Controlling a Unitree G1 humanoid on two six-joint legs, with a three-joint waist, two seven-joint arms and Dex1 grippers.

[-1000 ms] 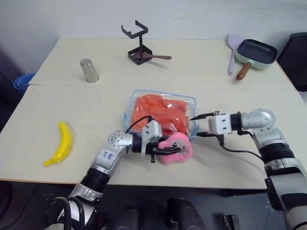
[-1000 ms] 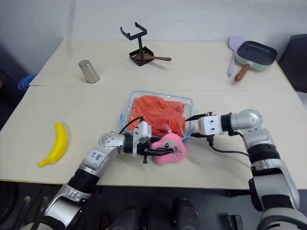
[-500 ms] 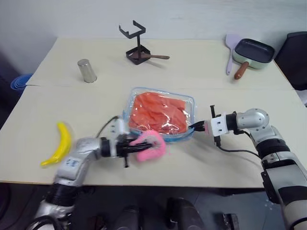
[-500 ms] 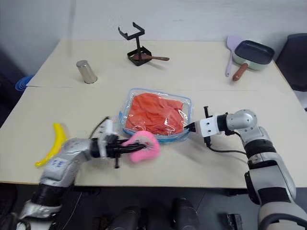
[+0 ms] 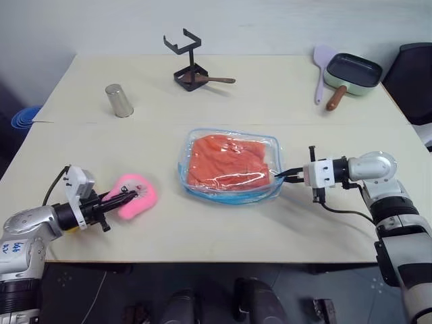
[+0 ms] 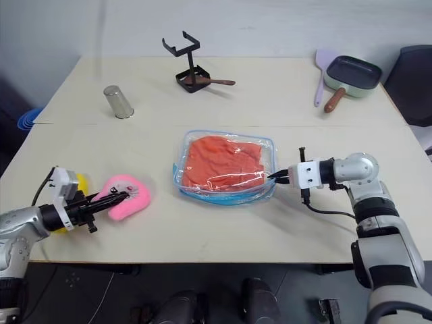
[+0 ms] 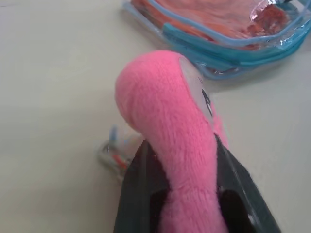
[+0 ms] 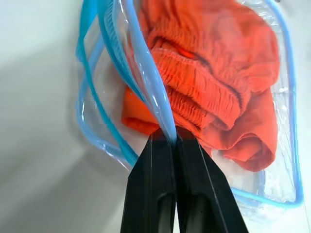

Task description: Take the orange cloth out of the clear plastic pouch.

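Observation:
The clear plastic pouch (image 5: 233, 196) lies at the table's middle with the orange cloth (image 5: 226, 160) bunched inside it. My right gripper (image 5: 282, 175) is at the pouch's right end, and in the right wrist view its fingers (image 8: 158, 160) are shut on the pouch's light blue edge (image 8: 146, 68). The cloth's gathered hem (image 8: 204, 77) lies just behind that edge. Far to the left, near the table's front, my left gripper (image 5: 125, 198) is shut on a pink plush toy (image 7: 170, 116), which sits between its two fingers.
A metal cup (image 5: 119, 100) stands at the back left. A black stand (image 5: 187, 64) with a brown spoon is at the back middle. A green pan (image 5: 351, 71) and a lilac spatula (image 5: 319, 64) are at the back right. A banana (image 6: 80, 180) peeks from behind my left wrist.
My left gripper has carried the pink plush toy well to the left, away from the pouch. My right gripper has closed on the pouch's edge and shifted slightly right.

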